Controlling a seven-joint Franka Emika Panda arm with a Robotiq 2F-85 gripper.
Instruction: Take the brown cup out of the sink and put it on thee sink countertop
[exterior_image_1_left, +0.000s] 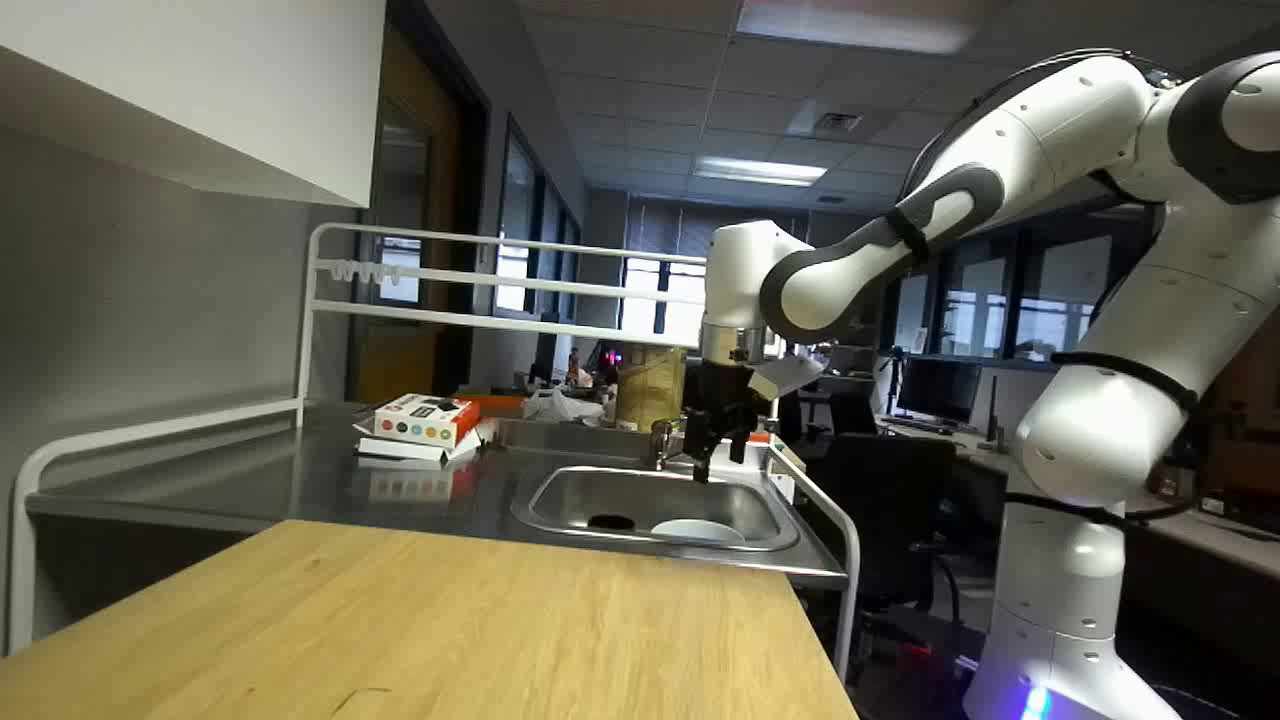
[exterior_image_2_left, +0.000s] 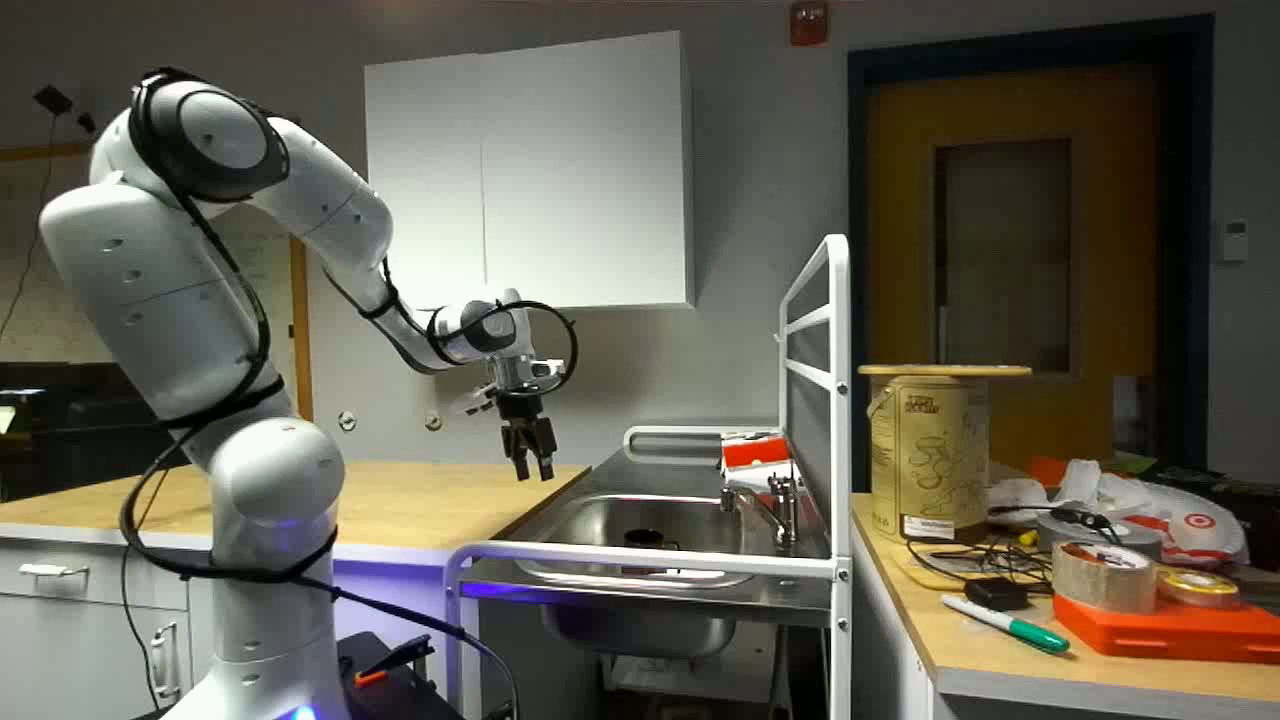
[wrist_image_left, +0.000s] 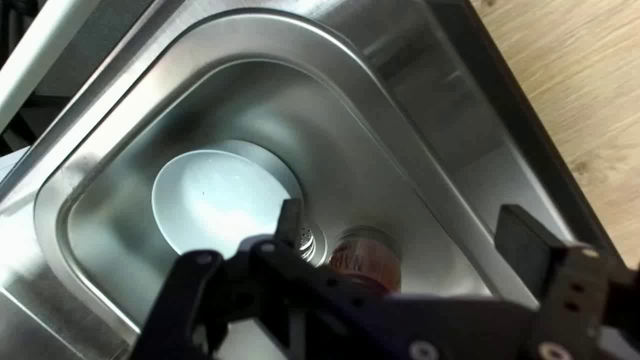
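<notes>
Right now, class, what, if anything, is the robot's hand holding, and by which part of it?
Nothing: the hand is open, and the brown cup is in the sink.

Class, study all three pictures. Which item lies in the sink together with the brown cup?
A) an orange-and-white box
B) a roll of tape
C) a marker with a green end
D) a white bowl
D, since the wrist view shows the white bowl inside the sink, near the brown cup.
</notes>
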